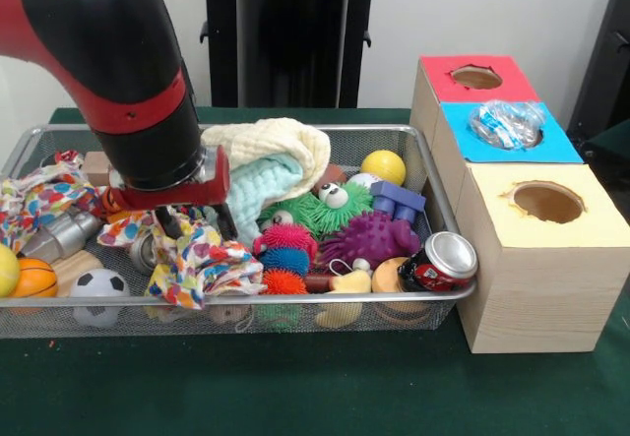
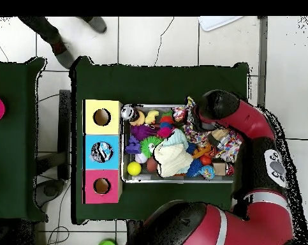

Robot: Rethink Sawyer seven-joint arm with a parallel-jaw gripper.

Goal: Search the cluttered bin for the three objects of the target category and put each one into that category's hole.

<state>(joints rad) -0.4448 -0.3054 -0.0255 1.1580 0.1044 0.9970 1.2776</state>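
The hand (image 1: 195,221) reaches down into the wire bin (image 1: 413,141), its dark fingers (image 1: 169,223) pressed into a multicolored patterned cloth (image 1: 202,264); the cloth bunches around them, and whether they grip it or only touch it cannot be told. Just beside the hand, toward the boxes, lies a cream and light blue towel (image 1: 276,165), and past that a green googly-eyed spiky toy (image 1: 320,210), a purple spiky toy (image 1: 369,239) and a yellow ball (image 1: 383,166). A soda can (image 1: 440,261) leans in the bin corner nearest the yellow-topped box (image 1: 546,249). Well away from the hand, a crumpled plastic bottle (image 1: 507,123) sits in the hole of the blue-topped box (image 1: 507,146); the red-topped box (image 1: 477,80) stands behind it. On the hand's other side sit a small soccer ball (image 1: 98,285) and a small basketball (image 1: 34,277). The green counter (image 1: 295,387) carries everything.
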